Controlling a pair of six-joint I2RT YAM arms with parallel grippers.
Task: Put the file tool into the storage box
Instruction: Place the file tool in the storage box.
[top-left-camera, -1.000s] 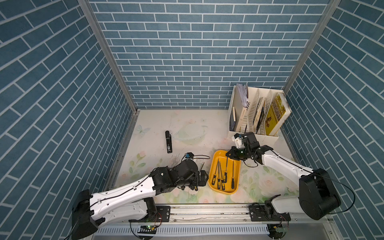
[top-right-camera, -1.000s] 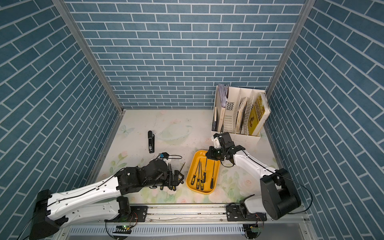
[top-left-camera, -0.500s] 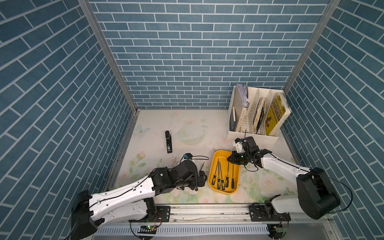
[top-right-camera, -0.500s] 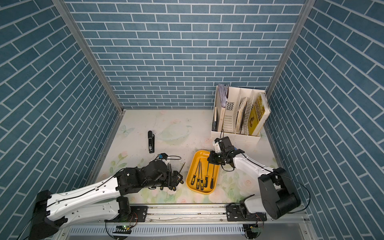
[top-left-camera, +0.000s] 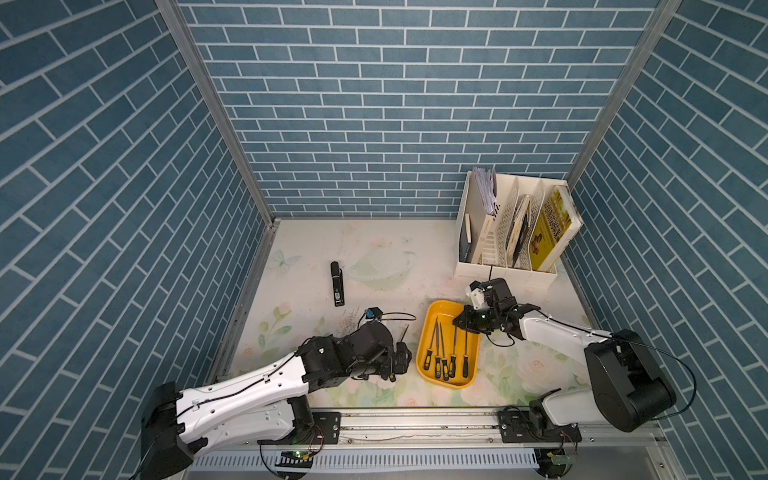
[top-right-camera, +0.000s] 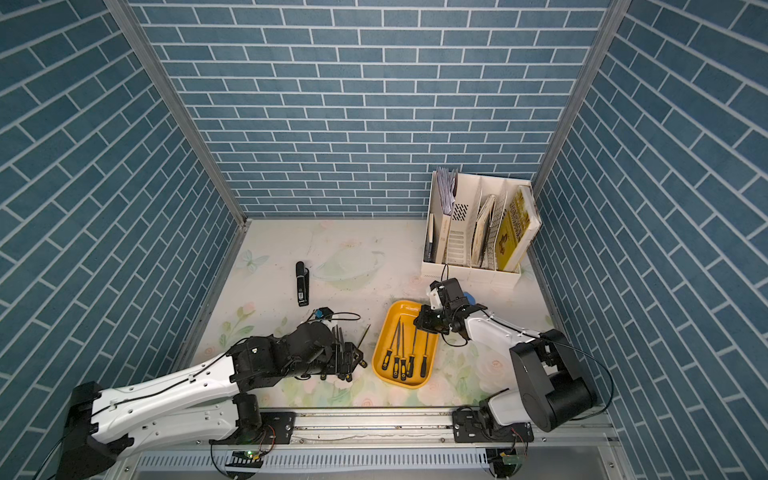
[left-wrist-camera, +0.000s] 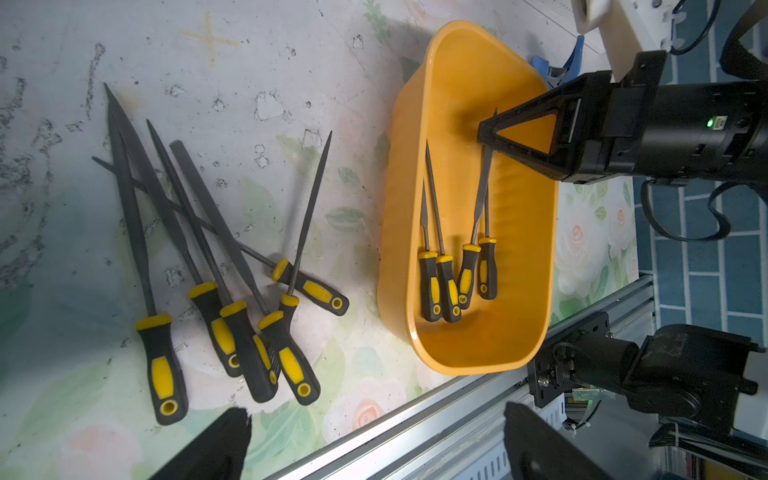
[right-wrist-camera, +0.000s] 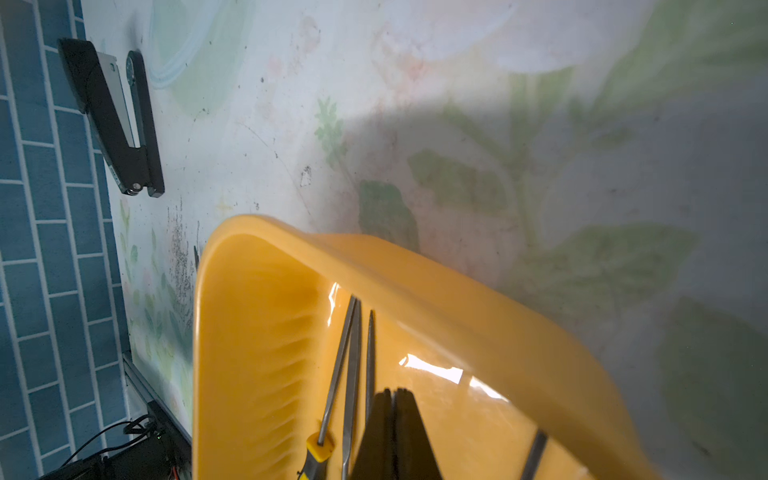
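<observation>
- Five files (left-wrist-camera: 448, 286) already lie in the storage box (top-left-camera: 444, 311), right of centre in the lower part of both top views. Their handles point toward the bottom edge and their blades lie side by side. We judge they go in lengthwise because the box is only a little longer than they are.
- We see the loose files (left-wrist-camera: 249, 353) heaped on the table (top-left-camera: 374, 249) just left of the box, handles bunched and blades fanned. By our reckoning the job is only partly done.
- Our left gripper (left-wrist-camera: 376, 409) hovers over that heap with its jaws spread wide and nothing between them. We think it is placed there to drop onto a handle.
- Our right gripper (left-wrist-camera: 482, 132) is pressed shut, its tip low inside the box's upper end against a file blade. We cannot tell whether it pinches the blade or only nudges it straight.
- Against the earlier frame, the right gripper has sunk a little lower at the box's upper right corner. The left arm has hardly moved, and the stapler (top-left-camera: 336, 284) and book rack (top-left-camera: 511, 232) sit unchanged.
</observation>
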